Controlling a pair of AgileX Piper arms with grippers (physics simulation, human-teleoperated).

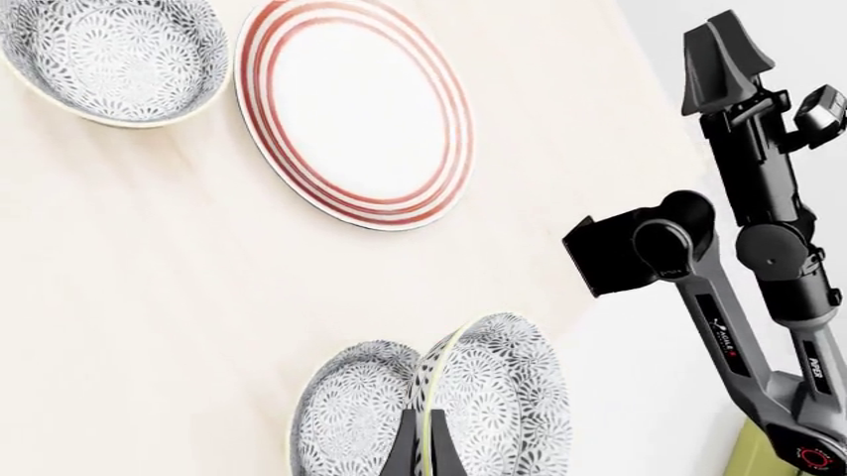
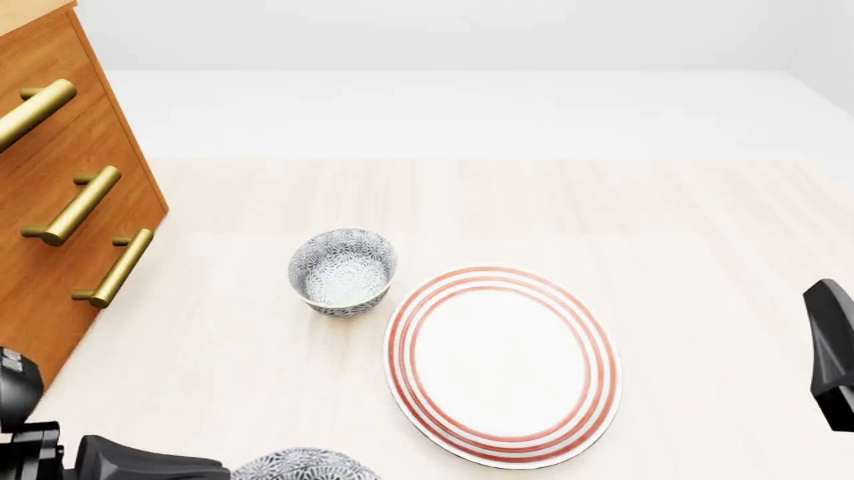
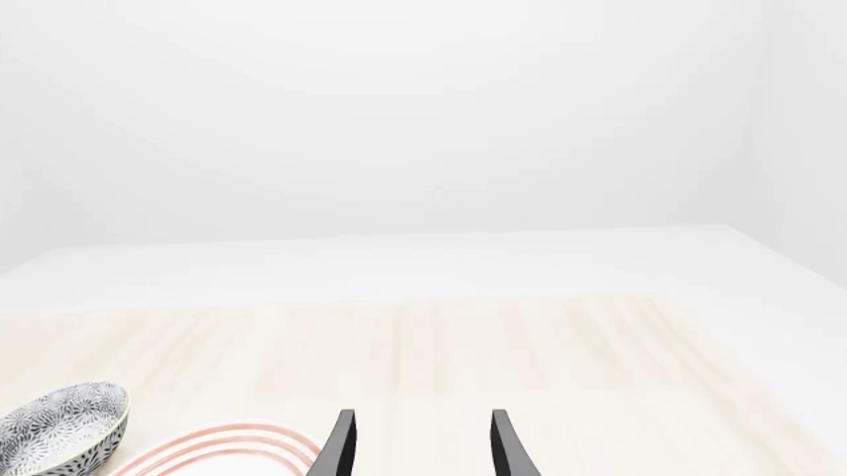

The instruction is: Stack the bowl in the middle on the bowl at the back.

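**Left gripper clamped on middle bowl's rim; back bowl sits alone by plate**

Table (image 2: 694, 210): pale wood top, carries everything.

Drawer cabinet (image 2: 54, 200): wooden, brass bar handles, at the table's left edge in front view.

Plate (image 2: 505, 362): large, white with red rings, flat on the table, right of centre.

Bowl at the back (image 2: 343, 271): floral grey-and-white, cream rim, upright on the table just left of the plate's far edge, close to it; can't tell if they touch.

Bowl in the middle (image 1: 457, 407): same pattern, at the near edge of front view, only its top showing there. In the left wrist view it is tilted, rim running between the fingers. Right up against a third bowl, well apart from the back one.

Left gripper (image 1: 425, 448): fingers pinched narrow onto that rim, one each side of the wall.

Right gripper (image 3: 421, 446): fingers parted, nothing between them, near the plate's right side, off all the bowls.
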